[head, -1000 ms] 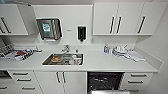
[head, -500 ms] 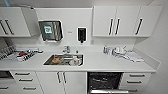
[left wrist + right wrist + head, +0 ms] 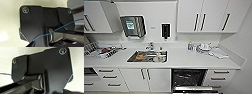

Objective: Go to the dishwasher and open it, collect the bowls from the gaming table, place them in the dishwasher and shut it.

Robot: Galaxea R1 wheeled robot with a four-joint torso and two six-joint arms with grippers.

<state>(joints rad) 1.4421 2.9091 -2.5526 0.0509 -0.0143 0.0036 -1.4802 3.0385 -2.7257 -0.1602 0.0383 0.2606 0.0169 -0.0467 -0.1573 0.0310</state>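
The dishwasher (image 3: 189, 78) sits under the white counter, right of the sink cabinet. It stands open: its dark interior with wire racks shows, and its steel door (image 3: 194, 89) is folded down at the bottom edge of the head view. The gaming table and the bowls are out of view. In both wrist views my own dark plate and jointed bar hang over a pale floor.
A steel sink (image 3: 147, 56) with some dishes in it is set in the counter (image 3: 184, 61). A dish rack (image 3: 90, 48) and cloths lie at the left, and bottles and crockery (image 3: 204, 47) at the right. A side wall (image 3: 244, 75) closes the right end.
The whole head picture has shifted slightly upward, so the camera moved. Nothing in the kitchen has moved.
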